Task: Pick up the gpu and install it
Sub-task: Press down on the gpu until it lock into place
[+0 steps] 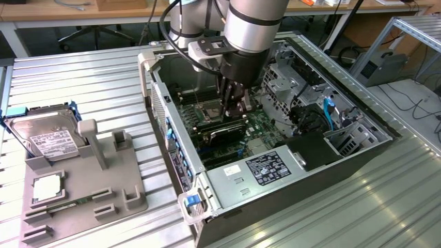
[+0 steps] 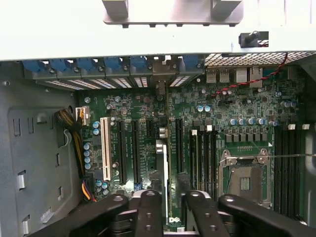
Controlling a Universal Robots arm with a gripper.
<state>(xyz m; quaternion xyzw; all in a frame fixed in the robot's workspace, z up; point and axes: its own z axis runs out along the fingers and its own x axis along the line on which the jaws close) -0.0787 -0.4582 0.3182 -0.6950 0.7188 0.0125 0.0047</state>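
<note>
The gpu (image 1: 224,133) stands on edge inside the open computer case (image 1: 358,150), down on the green motherboard (image 2: 237,143) among the expansion slots. In the wrist view the gpu (image 2: 162,168) is edge-on, a thin pale strip running between the dark fingers (image 2: 150,210). My gripper (image 1: 236,111) reaches straight down into the case. Its jaws are drawn in close on either side of the card's upper edge. The gripper (image 2: 173,210) is centred over that edge, and the card's lower edge is hidden.
A grey holder tray (image 1: 103,196) on the exterior view's left carries a silver hard drive (image 1: 48,137), a square chip (image 1: 48,187) and a memory stick (image 1: 59,209). Inside the case are a power supply (image 1: 265,168), drive cages (image 1: 289,77), the processor socket (image 2: 245,180) and black cables (image 1: 310,121).
</note>
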